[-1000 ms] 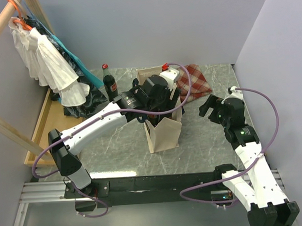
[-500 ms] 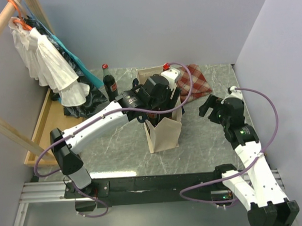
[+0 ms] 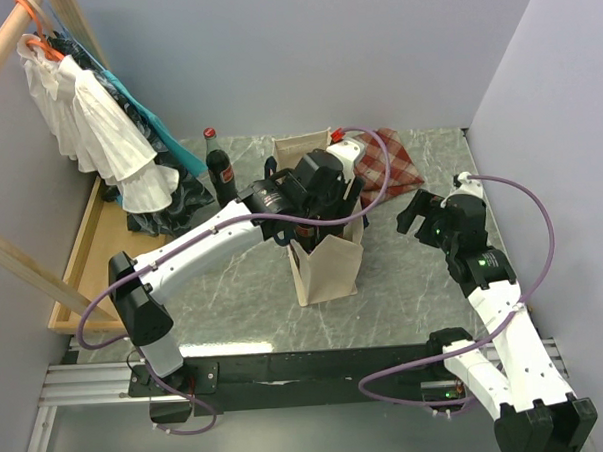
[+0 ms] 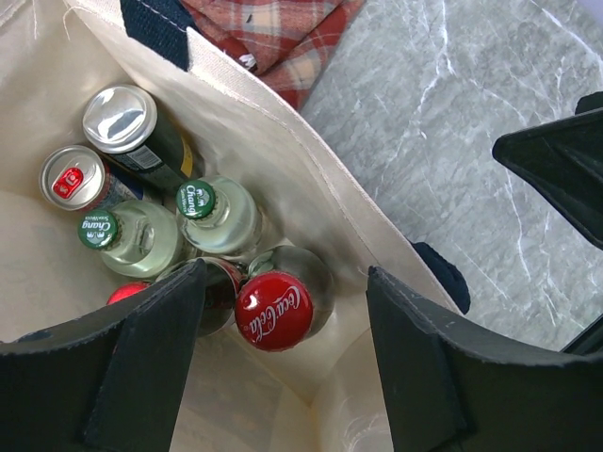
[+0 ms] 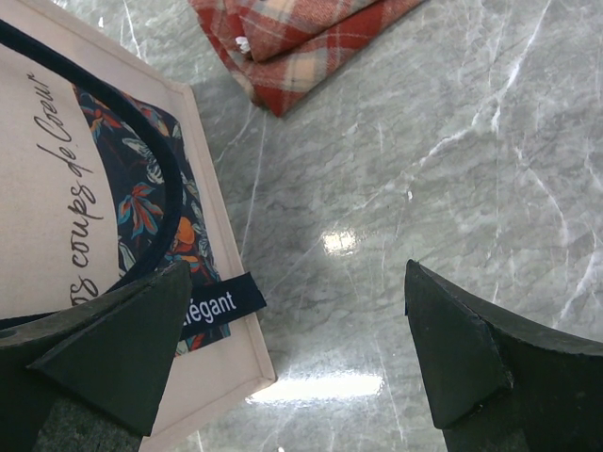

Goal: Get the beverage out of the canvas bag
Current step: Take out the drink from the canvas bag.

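Observation:
The cream canvas bag (image 3: pixel 326 263) stands open in the middle of the table. My left gripper (image 3: pixel 316 207) hangs over its mouth, pointing down into it. In the left wrist view the bag (image 4: pixel 283 160) holds several drinks: a cola bottle with a red cap (image 4: pixel 274 310), two clear bottles with green caps (image 4: pixel 197 200), and two cans (image 4: pixel 120 119). The left gripper (image 4: pixel 283 372) is open, and the red cap sits between its fingers without touching either. My right gripper (image 3: pixel 421 217) is open and empty to the right of the bag, with the bag's printed side (image 5: pixel 94 217) beside its left finger.
A red checked cloth (image 3: pixel 391 162) lies behind the bag on the right. A dark cola bottle (image 3: pixel 218 168) stands on the table at the back left. Clothes (image 3: pixel 97 130) hang on a wooden rack over a wooden tray (image 3: pixel 81 258) at the left edge.
My left arm has shifted slightly to the right over the bag's mouth. The right arm has not moved.

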Controlling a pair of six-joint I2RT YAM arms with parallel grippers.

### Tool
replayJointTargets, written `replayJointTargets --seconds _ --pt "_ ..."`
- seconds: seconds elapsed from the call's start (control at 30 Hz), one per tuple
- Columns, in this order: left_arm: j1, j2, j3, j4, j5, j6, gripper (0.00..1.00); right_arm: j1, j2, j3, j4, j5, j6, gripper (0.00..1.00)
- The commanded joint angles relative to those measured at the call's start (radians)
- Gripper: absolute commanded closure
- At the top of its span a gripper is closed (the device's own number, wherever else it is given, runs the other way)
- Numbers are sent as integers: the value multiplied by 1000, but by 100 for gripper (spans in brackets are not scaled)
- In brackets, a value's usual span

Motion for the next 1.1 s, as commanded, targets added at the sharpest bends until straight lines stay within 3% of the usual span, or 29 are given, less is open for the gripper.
replayJointTargets --seconds 0.0,0.13,0.53,0.73,0.87,0.97,1.07 --pt "-5 -14 40 -2 -29 -5 27 -4 9 5 29 8 -11 0" --pt "-6 -19 32 3 -32 -5 34 -2 12 5 30 6 -11 0" --pt "-6 -24 37 -5 -44 -6 40 -2 14 16 16 18 -17 0" --pt "-5 -19 37 -6 -40 -19 55 -2 7 -5 33 2 -7 0" --pt "-5 -19 40 -5 -32 -20 53 -2 17 2 29 0 -7 0" --pt "-5 -18 41 -11 -49 -14 61 -2 15 -1 30 3 -7 0" --pt "-5 -19 35 -9 -50 -13 77 -1 15 -4 29 6 -7 0"
